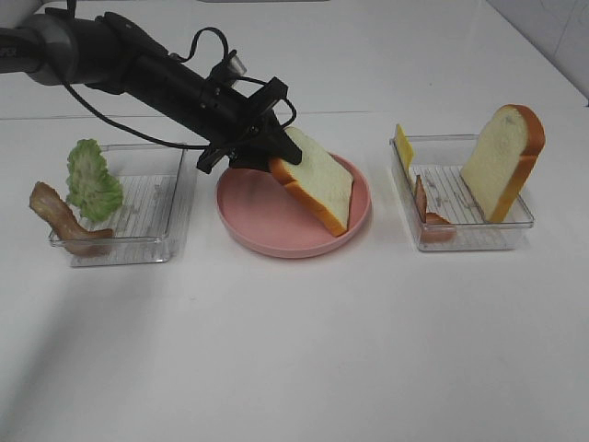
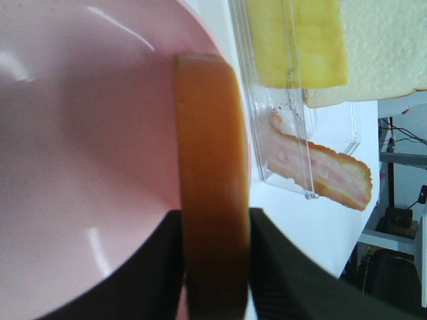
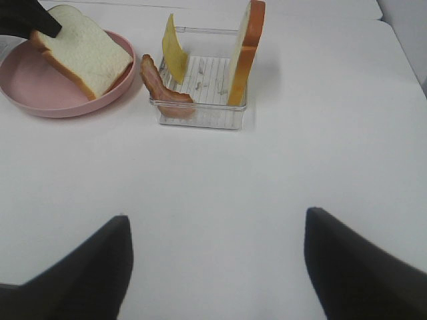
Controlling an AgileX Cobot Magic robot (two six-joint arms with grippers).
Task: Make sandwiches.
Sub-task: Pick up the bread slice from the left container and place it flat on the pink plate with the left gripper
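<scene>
**Slice leaning on the plate**

Our left hand [image 2: 215,230] is pinching the slice [image 1: 322,180] by its crust, low edge resting on the plate [image 1: 247,219]. Releasing at this tilt, we are risking it flopping over the rim. Our right hand [image 3: 213,267] is hovering wide open, empty.

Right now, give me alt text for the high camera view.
The left tool grips a bread slice tilted over the pink plate. The left tray holds lettuce and a bacon strip; the right tray holds cheese, a second bacon strip and a second bread slice.
</scene>
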